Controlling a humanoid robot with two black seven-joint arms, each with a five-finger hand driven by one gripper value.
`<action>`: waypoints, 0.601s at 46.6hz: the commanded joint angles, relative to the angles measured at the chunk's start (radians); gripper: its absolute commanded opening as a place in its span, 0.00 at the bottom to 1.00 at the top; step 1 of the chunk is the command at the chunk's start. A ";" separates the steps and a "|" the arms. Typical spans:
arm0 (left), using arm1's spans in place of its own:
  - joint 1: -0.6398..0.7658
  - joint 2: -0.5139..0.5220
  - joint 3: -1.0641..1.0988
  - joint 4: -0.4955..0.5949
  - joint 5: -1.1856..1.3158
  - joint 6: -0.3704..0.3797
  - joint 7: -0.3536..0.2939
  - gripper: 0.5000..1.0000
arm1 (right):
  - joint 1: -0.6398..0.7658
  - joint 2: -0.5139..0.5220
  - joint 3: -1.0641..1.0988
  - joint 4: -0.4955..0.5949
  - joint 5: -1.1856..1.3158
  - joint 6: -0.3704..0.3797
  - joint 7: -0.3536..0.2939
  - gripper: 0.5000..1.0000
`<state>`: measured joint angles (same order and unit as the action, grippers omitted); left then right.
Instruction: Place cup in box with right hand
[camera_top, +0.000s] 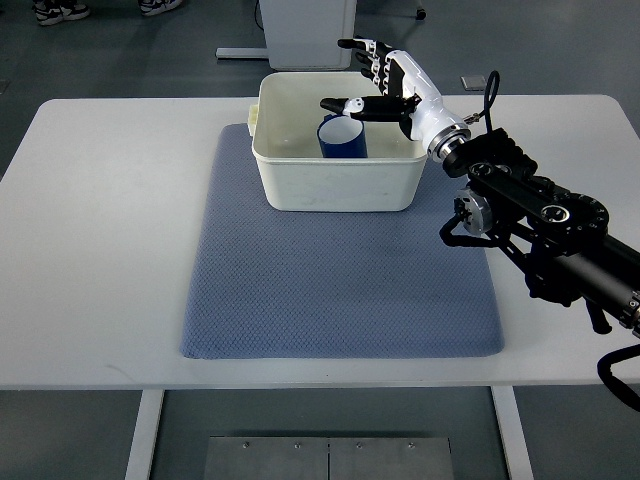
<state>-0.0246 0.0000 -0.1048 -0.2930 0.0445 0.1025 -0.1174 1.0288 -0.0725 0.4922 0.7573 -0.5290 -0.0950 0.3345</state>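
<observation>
You have a white table (100, 250) in front of you, and on it a blue-grey mat (330, 290) that covers most of the middle. At the mat's far edge sits the white plastic box (335, 185), open at the top, with its near wall facing you. The right arm (545, 215) comes in from the right edge, black and jointed, and reaches up and across to the box's far right corner. The left arm does not show at all.

The right hand (385, 85) hangs over the box's rim, white with dark fingers (360, 55). Its fingers are spread and hold nothing: the upper ones point away past the back rim, and the thumb and one finger stretch left over the opening, just above the cup. The dark blue cup (342, 138) stands upright inside the box, near the middle from left to right, mouth up. You cannot tell for certain whether a fingertip touches its rim, but nothing wraps around it.

By the look of things, the placing itself is done and you are at the release step. What the next move calls for is a clean lift: raise the hand straight up first so the low thumb clears the cup's rim and does not tip it, then draw the arm back to the right over the box wall.
</observation>
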 joint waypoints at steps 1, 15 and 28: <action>0.000 0.000 0.001 0.000 0.000 0.000 -0.001 1.00 | -0.003 -0.042 0.002 0.023 0.001 0.003 0.000 0.98; 0.000 0.000 -0.001 0.000 0.000 0.000 -0.001 1.00 | -0.065 -0.171 0.045 0.146 0.003 0.005 -0.006 0.98; 0.000 0.000 0.001 0.000 0.000 0.000 -0.001 1.00 | -0.133 -0.207 0.215 0.146 0.001 0.034 -0.063 0.99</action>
<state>-0.0245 0.0000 -0.1046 -0.2930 0.0445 0.1026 -0.1175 0.9103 -0.2738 0.6737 0.9048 -0.5275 -0.0731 0.2837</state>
